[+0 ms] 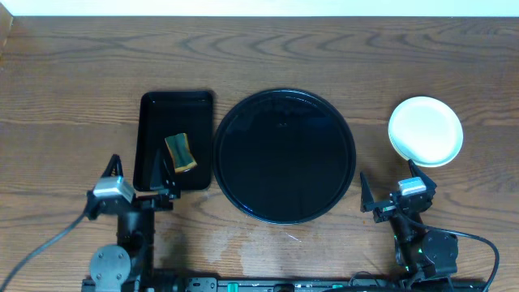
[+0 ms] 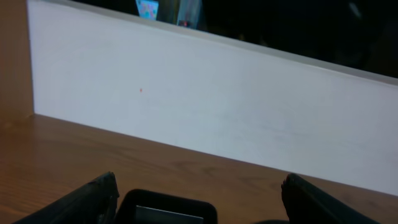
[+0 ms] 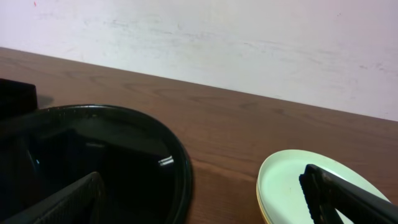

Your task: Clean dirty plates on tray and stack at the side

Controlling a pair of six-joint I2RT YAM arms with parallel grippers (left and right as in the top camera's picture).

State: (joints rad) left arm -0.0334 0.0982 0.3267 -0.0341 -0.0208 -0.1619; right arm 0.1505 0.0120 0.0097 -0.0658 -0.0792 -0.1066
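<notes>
1. Plates [image 1: 425, 130] sit as one stack on the table [image 1: 81, 81], to the right of the tray [image 1: 284, 96] and apart from its rim. The tray looks bare, so I judge the cleaning and stacking done. The step in hand is a last check and a tidy rest.
2. Left gripper [image 1: 139, 174] hangs at the near edge with its jaws spread wide and nothing between them. It is just beside the near end of the rectangular tray [image 1: 154, 122], where the sponge [image 1: 180, 152] lies.
3. Right gripper [image 1: 392, 185] is likewise spread and empty. It is on the near side, between the round tray and the stack, close to the stack but not touching it.
4. Check the count from the side, not from above: the overhead view shows only the top plate. The right wrist view shows a pale yellow edge under the mint top plate; whether a third lies there I cannot tell.
5. Any move of the right arm should go up or back toward its base. Lower down, a sideways sweep to the right would likely catch the stack's rim and slide it.
6. Leave the sponge where it lies; nothing on the round tray calls for it.
</notes>
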